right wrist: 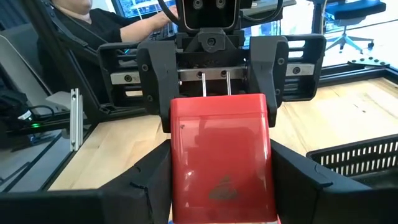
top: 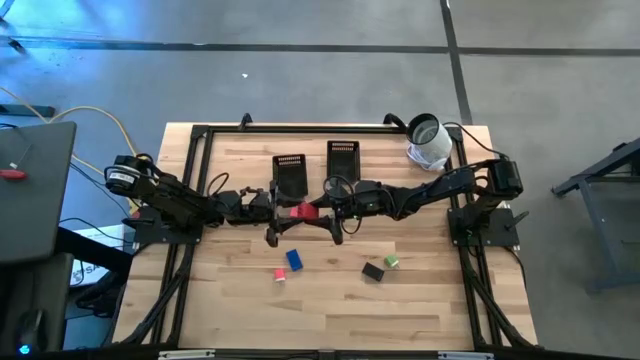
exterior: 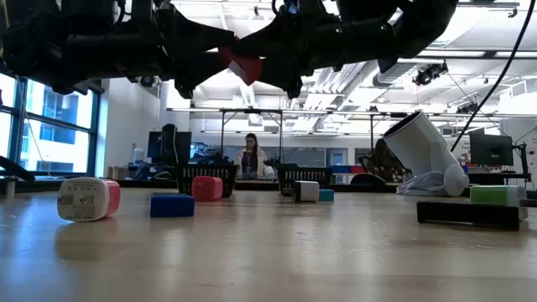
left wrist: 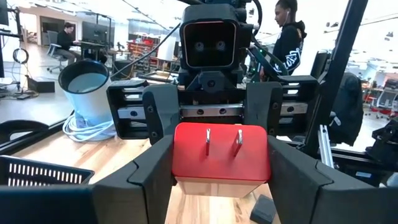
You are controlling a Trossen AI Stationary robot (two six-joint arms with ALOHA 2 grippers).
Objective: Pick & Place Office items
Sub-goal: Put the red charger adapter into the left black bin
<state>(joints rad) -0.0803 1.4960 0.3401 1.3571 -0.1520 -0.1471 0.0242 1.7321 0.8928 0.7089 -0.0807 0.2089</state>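
Mid-frame in the high view, above the bench (top: 330,300), the right tool (top: 318,212) pinches the red plug block (top: 302,211) while the left tool (top: 290,212) grips it too; beyond, two black mesh trays (top: 290,172).

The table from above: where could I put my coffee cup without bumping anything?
The wooden table is bare along its near edge, below the small blue block and black block. The middle is crowded: both grippers meet on a red plug block, beside two black mesh trays.
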